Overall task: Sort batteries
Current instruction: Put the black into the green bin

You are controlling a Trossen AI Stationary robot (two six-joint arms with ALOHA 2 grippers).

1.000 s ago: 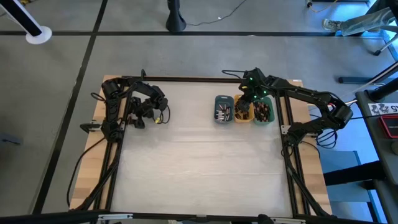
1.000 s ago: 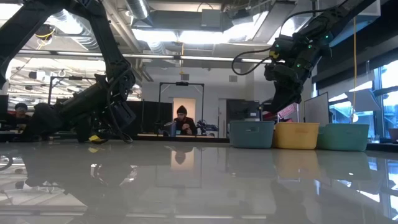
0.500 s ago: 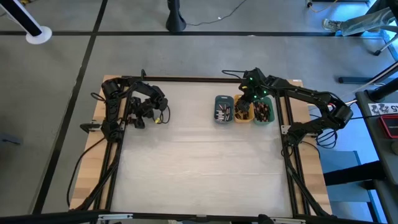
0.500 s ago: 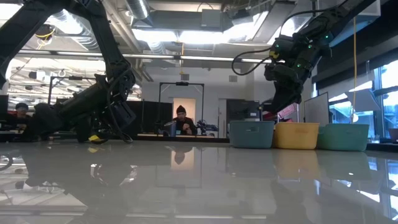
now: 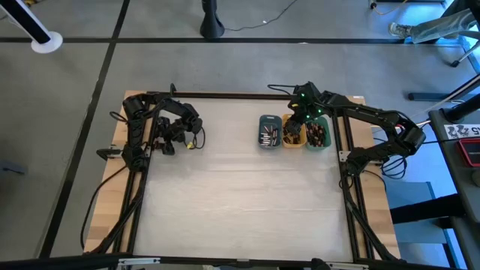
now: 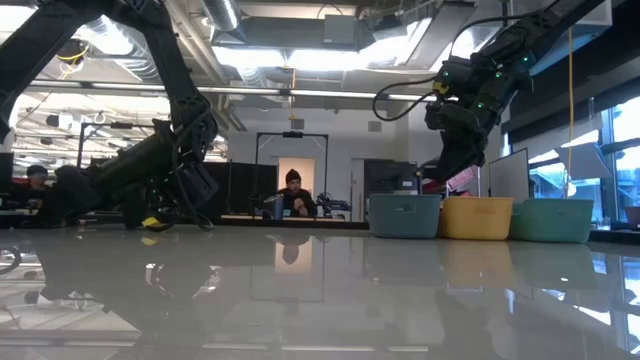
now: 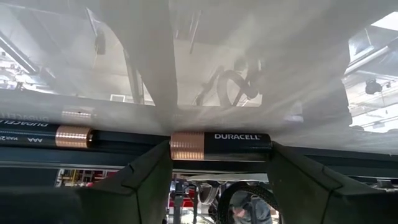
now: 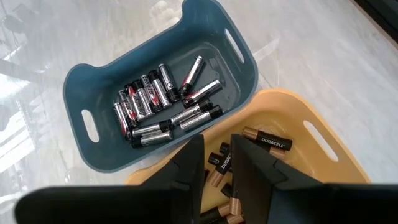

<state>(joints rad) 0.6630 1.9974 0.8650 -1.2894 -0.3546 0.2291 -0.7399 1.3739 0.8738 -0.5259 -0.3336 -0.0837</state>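
Note:
A black-and-copper battery (image 7: 230, 144) lies by the dark rail at the table's left edge, with my left gripper (image 7: 221, 163) shut on it. A second battery (image 7: 43, 135) lies in line with it along the rail. At the far right stand a slate-blue tray (image 5: 269, 132), an orange tray (image 5: 292, 136) and a green tray (image 5: 318, 135), each holding batteries. My right gripper (image 8: 217, 152) hangs above the orange tray (image 8: 311, 155), its fingers a narrow gap apart with nothing between them. Silvery batteries (image 8: 161, 102) lie in the blue tray (image 8: 81, 81). My left gripper has the battery lengthways between its two fingers, one fingertip at the copper end (image 7: 177, 145) and the other at the black end (image 7: 266, 145). The fingers slant down toward the table's left edge. The battery lies level on the table top.
A black frame rail (image 5: 146, 172) runs along the table's left edge, another (image 5: 346, 180) along the right beside the trays. The wide white table top (image 5: 240, 202) lies between the arms. A person (image 6: 292, 195) sits in the room beyond the far edge.

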